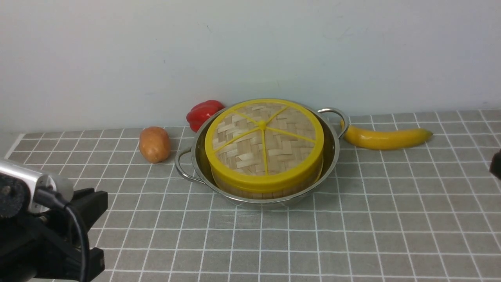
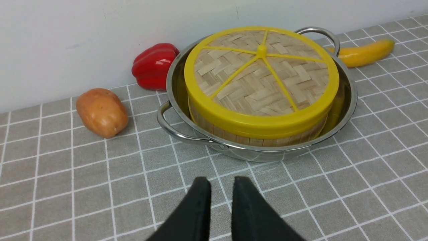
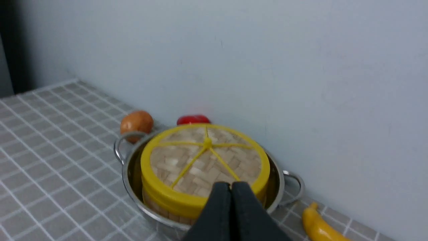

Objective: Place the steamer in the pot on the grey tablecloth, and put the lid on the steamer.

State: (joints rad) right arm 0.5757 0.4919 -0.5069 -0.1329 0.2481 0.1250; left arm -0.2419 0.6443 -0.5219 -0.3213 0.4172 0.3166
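Lid [image 1: 264, 141] sits on the steamer [image 1: 270, 187], steamer sits in the pot [image 1: 332, 156] on the cloth [image 1: 352, 235], so placement looks done; the step in hand is likely clearing both arms. Best practice: pull up and away from the pot, no contact with lid rim or pot handles. Left gripper [image 2: 221, 197] is in front of the pot, well apart, fingers narrowly parted, empty. Right gripper [image 3: 231, 192] hangs off the pot's banana side, above the lid and clear of it, fingers pressed together, holding nothing.
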